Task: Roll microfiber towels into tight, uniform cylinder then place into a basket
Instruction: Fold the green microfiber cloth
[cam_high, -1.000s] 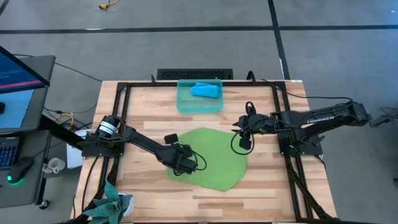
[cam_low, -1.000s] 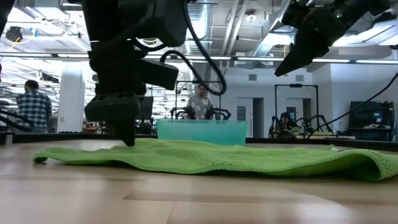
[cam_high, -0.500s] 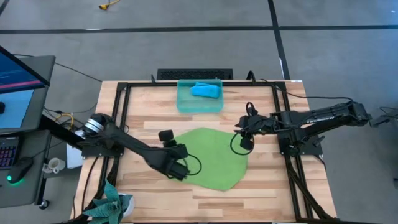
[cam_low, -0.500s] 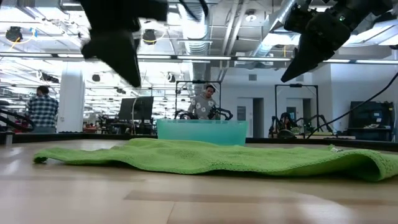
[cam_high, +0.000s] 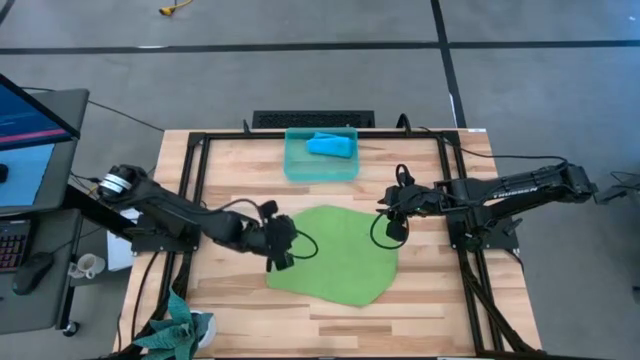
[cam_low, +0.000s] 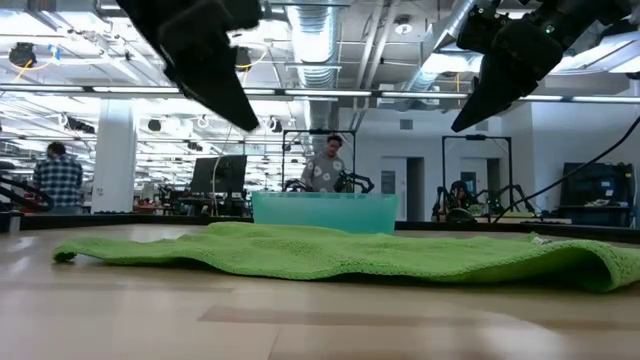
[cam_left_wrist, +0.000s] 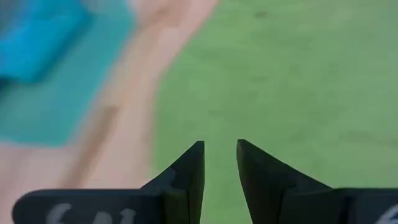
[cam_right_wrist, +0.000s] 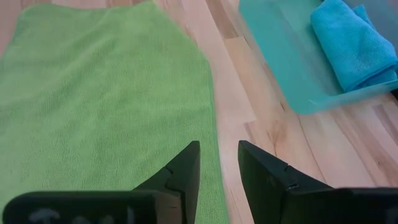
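Lime green microfiber towel (cam_high: 338, 254) lies spread flat and unrolled in the middle of the pale wooden desk (cam_high: 420, 300), one edge rumpled in the low view. Sky blue microfiber towel (cam_high: 331, 145) already rolled, lying inside the translucent teal plastic basket (cam_high: 294, 165) at the far edge of the desk.

Step in hand, as I judge it: second towel, rolling not yet begun. Both arms are off the cloth.

Left pincer (cam_high: 279, 247) hangs above the towel's left edge, nothing held; fingers stand a narrow gap apart in the left wrist view. Right pincer (cam_high: 391, 228) hangs above the towel's far right corner, also empty, fingers a narrow gap apart.

Next move likely calls for both pincers to come down on one edge, pinch a thin lip of cloth without catching the desk, and turn it over evenly. Soft fabric; uneven pull on the two sides would give a slack or coned roll.

Against a second ago: left pincer was down on the towel near its left edge, tips touching the cloth; it is now lifted clear. Right arm nearly unmoved. Towel keeps the same outline.
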